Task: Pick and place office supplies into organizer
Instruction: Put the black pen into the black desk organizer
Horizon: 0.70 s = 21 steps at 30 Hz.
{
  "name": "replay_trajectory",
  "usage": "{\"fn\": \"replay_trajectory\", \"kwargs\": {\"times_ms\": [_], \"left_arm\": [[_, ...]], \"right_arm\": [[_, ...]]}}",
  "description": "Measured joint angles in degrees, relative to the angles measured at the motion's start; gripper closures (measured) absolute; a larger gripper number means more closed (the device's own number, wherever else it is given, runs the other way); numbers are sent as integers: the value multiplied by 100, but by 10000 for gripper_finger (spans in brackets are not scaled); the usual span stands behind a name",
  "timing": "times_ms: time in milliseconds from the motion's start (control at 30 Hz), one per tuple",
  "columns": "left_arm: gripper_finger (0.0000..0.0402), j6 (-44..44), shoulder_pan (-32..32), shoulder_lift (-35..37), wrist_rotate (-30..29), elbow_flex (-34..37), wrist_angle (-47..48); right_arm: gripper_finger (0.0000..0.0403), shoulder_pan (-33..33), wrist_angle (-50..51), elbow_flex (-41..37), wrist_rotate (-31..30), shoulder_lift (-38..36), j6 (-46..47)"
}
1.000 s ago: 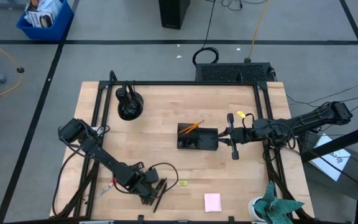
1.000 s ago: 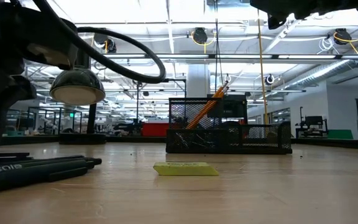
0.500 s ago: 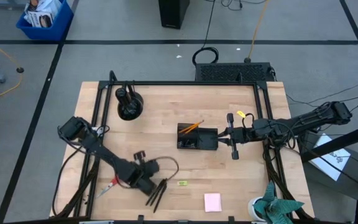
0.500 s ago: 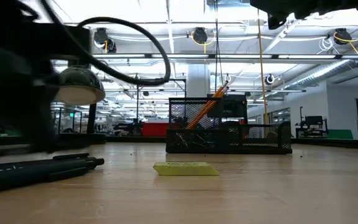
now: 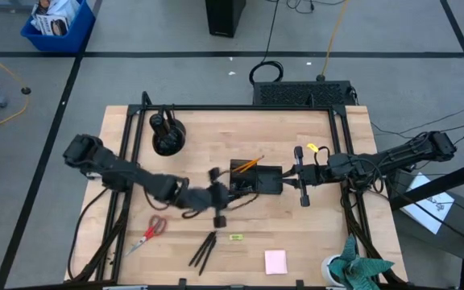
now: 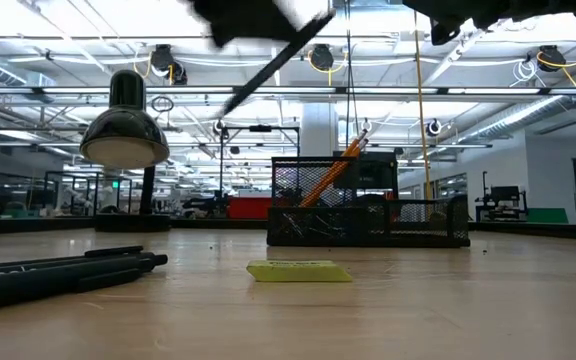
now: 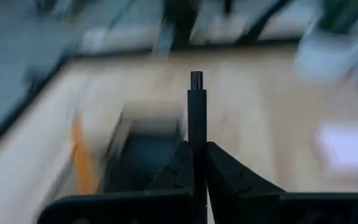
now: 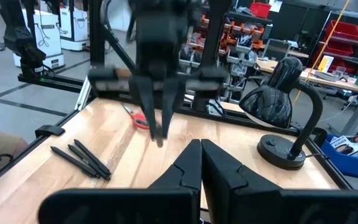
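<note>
My left gripper (image 5: 225, 196) hangs above the table just left of the black organizer (image 5: 256, 179) and is shut on one thin black pen (image 7: 196, 99). The low view shows that pen (image 6: 268, 65) slanting high above the wood. An orange pencil (image 5: 252, 163) leans in the organizer's left compartment. A few more pens (image 5: 204, 250), the red-handled scissors (image 5: 153, 229), the yellow-green tag (image 5: 236, 237) and the pink notepad (image 5: 275, 261) lie flat near the near edge. My right gripper (image 5: 290, 179) waits shut by the organizer's right side. My left gripper pinches the pen's shaft (image 7: 196, 134) between its two fingers (image 7: 225, 168). The pen lies along the fingers and sticks out well past their ends. It is lifted clear of the table and slants over the organizer's left end (image 7: 142, 149).
A black dome-shaped desk lamp (image 5: 167, 134) stands at the far left of the table. A teal-leaved potted plant sits at the near right corner. Bare wood lies between the organizer and the loose pens (image 6: 58, 270). A black frame rims the table (image 5: 216, 107).
My left gripper has risen from the pens at the near edge and swung toward the far right, up to the organizer's left side, carrying one pen lifted clear. The other pens stayed on the table, and the scissors now show uncovered.
</note>
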<state>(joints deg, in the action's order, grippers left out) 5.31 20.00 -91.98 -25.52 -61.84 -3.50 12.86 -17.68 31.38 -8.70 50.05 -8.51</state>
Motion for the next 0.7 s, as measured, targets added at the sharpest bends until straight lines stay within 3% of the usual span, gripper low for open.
{"fn": "replay_trajectory", "kwargs": {"times_ms": [100, 200, 467, 700], "left_arm": [[389, -765, -360, 11, 639, -9, -932], [377, -1126, -817, 9, 1032, -9, -1273], [394, -1220, -1915, -91, 2959, -5, -1811], [381, -1112, -2305, -552, 3720, -14, -2450]], "right_arm": [[403, 0, 12, 0, 1, 1, -11], [403, 0, 38, 0, 1, 1, -11], [403, 0, 38, 0, 152, 1, -145], [403, 2, 69, 0, 154, 1, -274]]}}
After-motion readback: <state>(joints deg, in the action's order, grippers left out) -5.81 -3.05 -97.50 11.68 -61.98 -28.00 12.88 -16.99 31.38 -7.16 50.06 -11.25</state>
